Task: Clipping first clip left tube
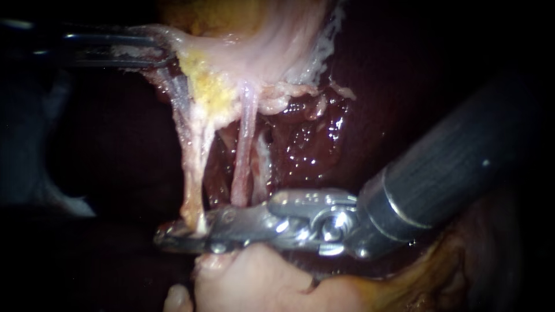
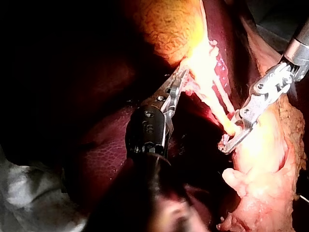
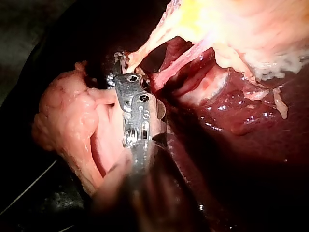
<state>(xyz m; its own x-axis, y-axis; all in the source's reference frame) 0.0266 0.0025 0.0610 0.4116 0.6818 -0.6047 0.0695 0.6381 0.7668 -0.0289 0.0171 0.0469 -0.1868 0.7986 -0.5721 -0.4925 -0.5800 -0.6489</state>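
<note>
Endoscope view: the left tube [image 1: 193, 167] is seen as a pale, stringy strand stretched down from the yellow fat [image 1: 211, 86] under the gallbladder [image 1: 277, 40] to the tip of the right instrument [image 1: 170, 238]. Its lower end is taken between that instrument's jaws, which are clenched on it from two sides, their tips drawn together just past the strand. Just beside it, towards the right, the right tube [image 1: 245, 150] is strung, pinker and smoother, with its foot hidden behind the same instrument's metal body. The two tubes are separated by a dark gap. The right instrument's dark shaft is brought in from the right, low across the field. At the upper left the gallbladder's pale edge is gripped in the jaws of the left instrument [image 1: 144, 51], and the tissue is pulled taut from there.

Behind the tubes the liver [image 1: 312, 133] is shown, dark red, wet and glinting. Under the right instrument a pale pink lump of tissue [image 1: 260, 280] is touched by its metal underside. In the right wrist view a dark wet surface [image 3: 53, 203] is made out beneath that lump. In the left wrist view a crumpled grey cloth [image 2: 26, 193] is seen beside the left shaft, well apart from the tubes. Everything beyond is lost in darkness.
</note>
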